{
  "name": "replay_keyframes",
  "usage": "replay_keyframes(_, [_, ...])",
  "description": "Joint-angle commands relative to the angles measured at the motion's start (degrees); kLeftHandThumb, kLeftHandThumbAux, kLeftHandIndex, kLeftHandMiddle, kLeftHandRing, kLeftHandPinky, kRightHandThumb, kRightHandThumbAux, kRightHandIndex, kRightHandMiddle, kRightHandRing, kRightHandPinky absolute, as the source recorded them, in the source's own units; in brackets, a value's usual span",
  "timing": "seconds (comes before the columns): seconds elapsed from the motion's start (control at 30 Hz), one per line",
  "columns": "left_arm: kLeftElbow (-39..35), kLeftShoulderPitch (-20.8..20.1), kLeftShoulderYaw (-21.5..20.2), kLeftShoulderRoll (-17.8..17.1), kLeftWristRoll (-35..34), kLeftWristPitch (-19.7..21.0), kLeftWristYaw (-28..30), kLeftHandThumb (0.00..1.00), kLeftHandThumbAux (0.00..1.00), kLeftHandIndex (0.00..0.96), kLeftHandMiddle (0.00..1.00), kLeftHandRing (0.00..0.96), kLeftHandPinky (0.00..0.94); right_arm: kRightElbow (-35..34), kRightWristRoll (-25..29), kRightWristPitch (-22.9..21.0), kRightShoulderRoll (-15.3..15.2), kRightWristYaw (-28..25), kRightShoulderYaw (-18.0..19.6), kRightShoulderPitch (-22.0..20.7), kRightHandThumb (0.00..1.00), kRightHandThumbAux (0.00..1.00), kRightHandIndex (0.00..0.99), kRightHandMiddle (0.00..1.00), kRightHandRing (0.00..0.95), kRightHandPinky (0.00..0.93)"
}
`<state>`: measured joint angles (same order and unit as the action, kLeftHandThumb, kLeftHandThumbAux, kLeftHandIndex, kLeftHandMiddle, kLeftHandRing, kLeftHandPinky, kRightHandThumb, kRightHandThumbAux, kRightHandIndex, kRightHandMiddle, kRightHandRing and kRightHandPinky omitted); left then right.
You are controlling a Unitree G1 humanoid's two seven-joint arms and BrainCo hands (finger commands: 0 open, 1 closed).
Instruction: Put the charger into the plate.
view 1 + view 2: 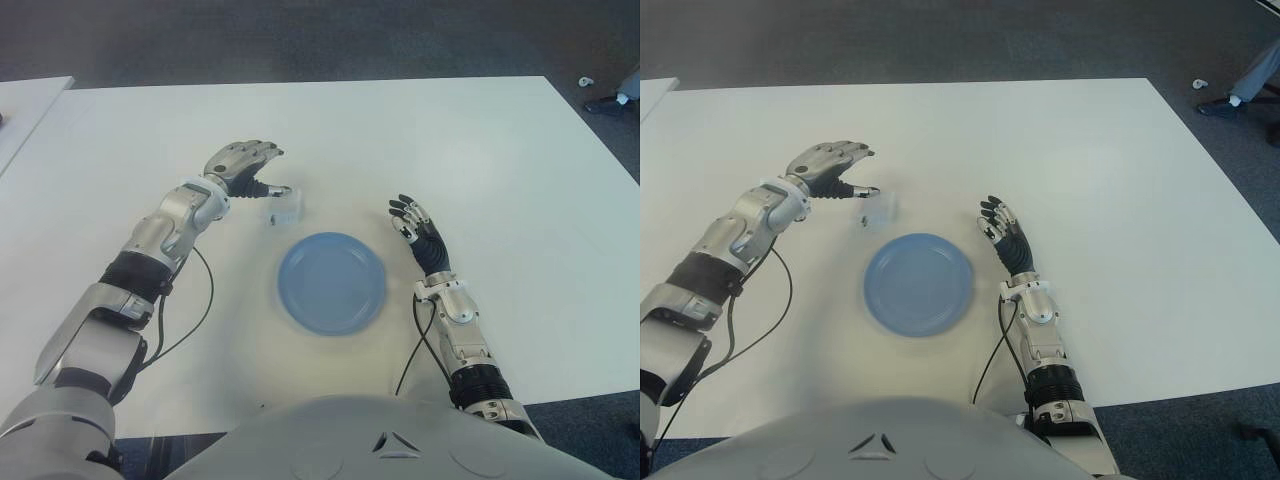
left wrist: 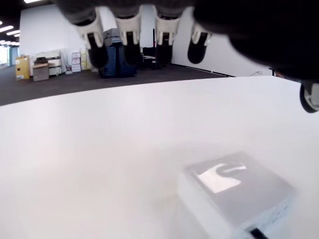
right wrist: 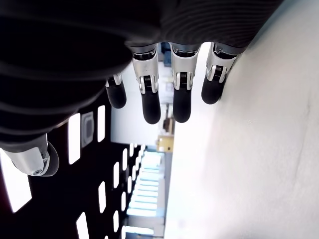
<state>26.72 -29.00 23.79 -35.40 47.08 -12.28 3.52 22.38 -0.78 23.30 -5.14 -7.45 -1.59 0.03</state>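
Charger [image 1: 281, 207]: on table [image 1: 480, 150] beside plate [image 1: 331, 282]; our left hand [image 1: 243, 165] hovers unclenched, empty — a shallow grasp could nudge it away.

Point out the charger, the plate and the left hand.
charger [image 1: 282, 207], left eye view, on its white top face.
plate [image 1: 331, 282], left eye view, on the bare blue centre.
left hand [image 1: 241, 163], left eye view, on the back of the hand.
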Motion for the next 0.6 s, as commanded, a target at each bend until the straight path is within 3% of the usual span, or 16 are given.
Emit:
replay_keyframes(0.03, [2.83,-1.02,1.26,0.16,0.03,-1.75,0.84,0.155,0.195,0.000,0.000,0.000,0.000,1.33,-0.29,-2.57,0.49,-0.04,-0.49,2.18,0.000,0.420,0.108,0.191,0.158,0.107])
replay_keyframes(0.6, [7.76,-2.54,2.55,0.19,0.36,-5.82,-0.75,0.179,0.223,0.000,0.000,0.000,0.000,-0.22,-0.29,-3.51,0.56,0.05,-0.52,2.63,0.000,0.415,0.110,0.189,0.157,0.106])
